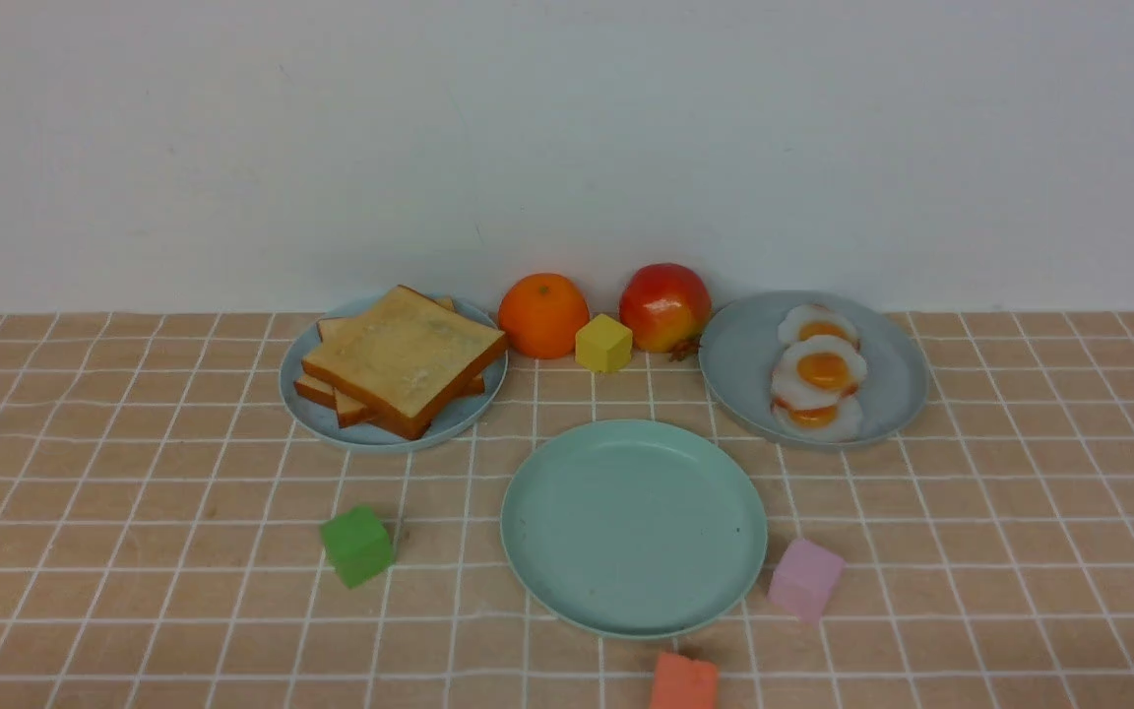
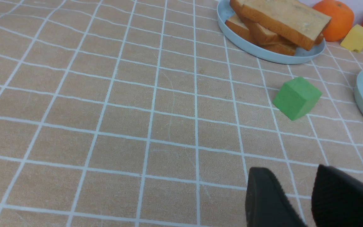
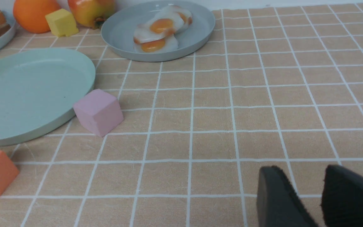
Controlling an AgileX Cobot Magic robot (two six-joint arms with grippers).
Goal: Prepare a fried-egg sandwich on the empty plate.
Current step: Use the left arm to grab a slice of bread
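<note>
Toast (image 1: 405, 359) and fried eggs (image 1: 823, 370) sit on separate plates behind an empty mint-green plate (image 1: 634, 530). Both arms' jaws stand apart.

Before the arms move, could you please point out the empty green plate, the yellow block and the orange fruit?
Green plate (image 1: 634, 529): front view, bare middle.
Yellow block (image 3: 61, 23): right wrist view, side face.
Orange fruit (image 1: 543, 317): front view, middle of its peel.

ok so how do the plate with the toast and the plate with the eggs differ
The toast plate is light blue; the egg plate is a duller grey-blue. The toast plate holds a crisscrossed stack of square slices, while the egg plate holds overlapping fried eggs. Both are round and stand near the wall.
</note>
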